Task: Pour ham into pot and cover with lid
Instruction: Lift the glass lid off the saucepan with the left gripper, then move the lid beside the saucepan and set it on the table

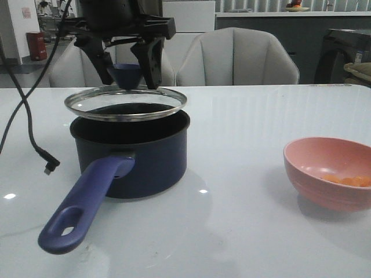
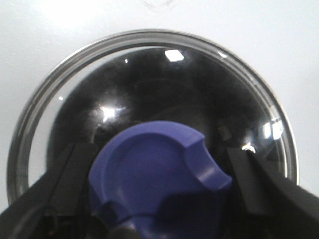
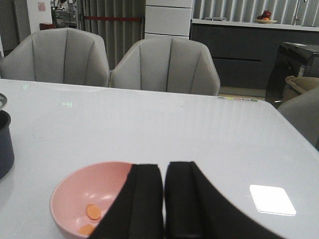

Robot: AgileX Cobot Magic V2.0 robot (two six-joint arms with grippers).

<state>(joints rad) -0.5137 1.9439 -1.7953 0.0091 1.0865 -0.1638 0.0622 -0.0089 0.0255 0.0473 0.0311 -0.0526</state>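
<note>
Glass lid (image 1: 125, 103) – knob clamped in left gripper (image 1: 128, 75) | above pot (image 1: 132, 153)

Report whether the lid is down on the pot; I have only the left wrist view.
Observer: Not seated. The left pincer holds the lid just above the rim of the pot.
Operator: Tell me where the ham is.
Observer: Orange slices of ham lie in the pink bowl, off to the robot's right on the table.
Operator: Give me the right arm.
Observer: The right pincer is shut and empty, hovering by that bowl.
</note>
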